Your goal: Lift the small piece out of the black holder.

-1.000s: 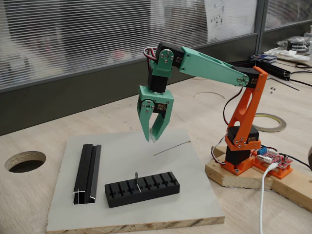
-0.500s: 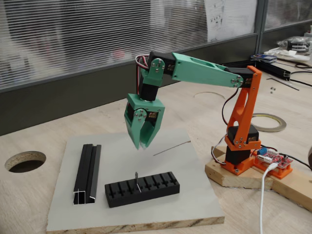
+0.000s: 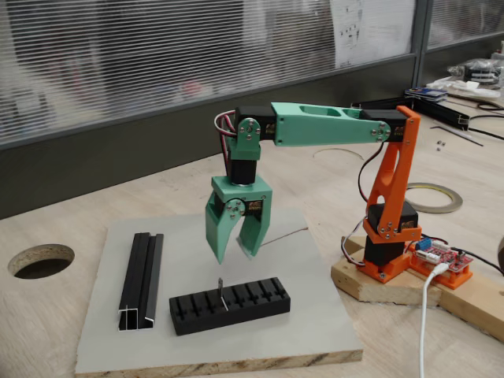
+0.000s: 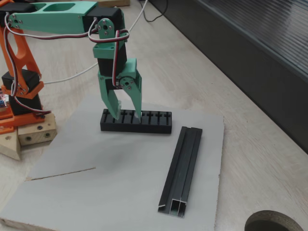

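The black holder (image 3: 244, 305) (image 4: 155, 123) lies near the front edge of a grey board (image 3: 307, 315) (image 4: 106, 187). The small piece (image 3: 221, 290) stands upright in one of its middle slots as a thin grey sliver. My green gripper (image 3: 236, 257) (image 4: 126, 117) points straight down with its fingers open and nothing between them. In one fixed view it hangs a little above and behind the piece. In the other fixed view its fingertips (image 4: 115, 115) straddle the holder's left part and hide the piece.
A long black channel rail (image 3: 142, 277) (image 4: 182, 167) lies on the board beside the holder. A thin cut runs into the board's far part. The orange arm base (image 3: 390, 236) stands on a wooden block. A round hole (image 3: 41, 260) is in the table.
The gripper has swung down and toward the holder, and its fingers have spread from nearly shut to open. The holder and the piece have not moved.
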`<state>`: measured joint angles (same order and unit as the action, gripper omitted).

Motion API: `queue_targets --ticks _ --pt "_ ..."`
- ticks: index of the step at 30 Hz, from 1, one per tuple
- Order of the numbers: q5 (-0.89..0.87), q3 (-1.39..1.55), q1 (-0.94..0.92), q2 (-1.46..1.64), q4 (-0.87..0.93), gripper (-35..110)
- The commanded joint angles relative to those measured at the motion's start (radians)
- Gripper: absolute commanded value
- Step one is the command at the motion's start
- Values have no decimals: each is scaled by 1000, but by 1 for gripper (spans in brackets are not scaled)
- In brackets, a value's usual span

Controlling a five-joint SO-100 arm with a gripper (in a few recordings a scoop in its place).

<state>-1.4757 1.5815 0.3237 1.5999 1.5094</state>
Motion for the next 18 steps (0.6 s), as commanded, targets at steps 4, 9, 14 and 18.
queue_targets --ticks 4,9,14,18 --pt "3 9 11 23 -9 37" --pt "3 9 12 23 -91 36" --pt "0 11 14 23 -115 36" --pt "-109 15 49 21 -118 36"
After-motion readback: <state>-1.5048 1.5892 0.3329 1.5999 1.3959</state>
